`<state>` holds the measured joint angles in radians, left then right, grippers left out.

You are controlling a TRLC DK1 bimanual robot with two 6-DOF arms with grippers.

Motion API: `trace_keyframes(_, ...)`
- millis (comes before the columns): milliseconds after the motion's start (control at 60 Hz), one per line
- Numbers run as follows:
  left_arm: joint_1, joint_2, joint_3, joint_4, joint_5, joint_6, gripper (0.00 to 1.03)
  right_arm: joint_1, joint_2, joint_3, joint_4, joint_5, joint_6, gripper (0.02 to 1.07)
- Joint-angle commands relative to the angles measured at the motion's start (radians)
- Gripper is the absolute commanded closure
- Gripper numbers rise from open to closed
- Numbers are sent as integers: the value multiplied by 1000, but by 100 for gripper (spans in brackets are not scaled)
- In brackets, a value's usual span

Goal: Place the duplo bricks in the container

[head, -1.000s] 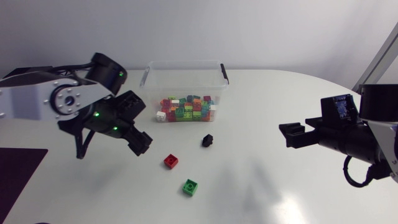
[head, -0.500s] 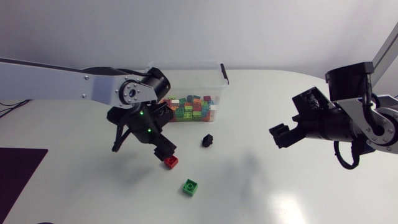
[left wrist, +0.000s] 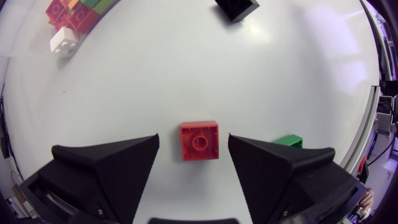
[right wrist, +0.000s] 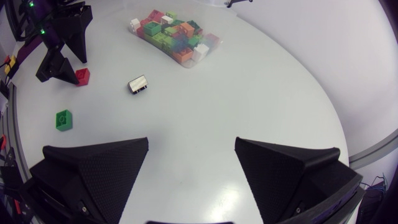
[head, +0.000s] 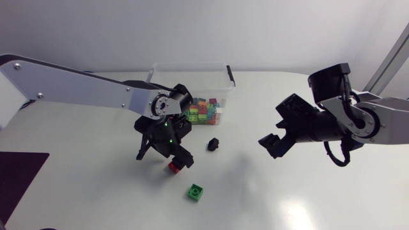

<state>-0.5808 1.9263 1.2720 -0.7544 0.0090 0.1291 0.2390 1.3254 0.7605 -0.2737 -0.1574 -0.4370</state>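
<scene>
Left tool spread astride the red duplo brick

The left tool (left wrist: 193,142) is spread, and the red duplo brick (left wrist: 199,140) lies untouched between its fingers on the surface (head: 287,191). A green brick (head: 195,191) and a black brick (head: 213,144) lie near; the container (head: 225,72) is beyond. The right tool (right wrist: 192,142) is spread, well apart.

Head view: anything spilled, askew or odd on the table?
Nothing spilled or damaged. Three bricks sit outside the container: a red brick between the open fingers of the left gripper, plus a green brick and a black brick loose on the table. These are unfinished work, not faults.
</scene>
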Motion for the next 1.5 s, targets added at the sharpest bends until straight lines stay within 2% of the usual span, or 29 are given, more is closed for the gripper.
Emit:
trace_keyframes(0, -7, 30, 21, -14, 19, -29, 36, 3, 40, 31, -2, -5, -25, 7)
trace_keyframes(283, 13, 50, 10, -17, 49, -26, 50, 6, 117, 74, -1, -37, -55, 7)
trace_keyframes(350, 12, 51, 3, -19, 49, -25, 53, 6, 133, 79, 4, -74, -78, 7)
trace_keyframes(500, 21, 60, 3, -37, 51, -11, 68, 22, 204, 111, -2, -125, -147, 7)
trace_keyframes(583, 19, 45, -16, -39, 51, 35, 69, 43, 241, 135, -15, -154, -190, 7)
trace_keyframes(683, 15, -18, -45, -31, 57, 72, 69, 77, 294, 183, -50, -235, -259, 7)
trace_keyframes(800, 18, -105, -62, -34, 66, 95, 69, 112, 356, 230, -61, -264, -327, 7)
trace_keyframes(1150, 75, -297, -53, -36, 141, 167, 69, 169, 587, 433, -104, -268, -398, 10)
trace_keyframes(1483, 122, -345, 15, -37, 192, 185, 69, 180, 718, 562, -168, -261, -422, 13)
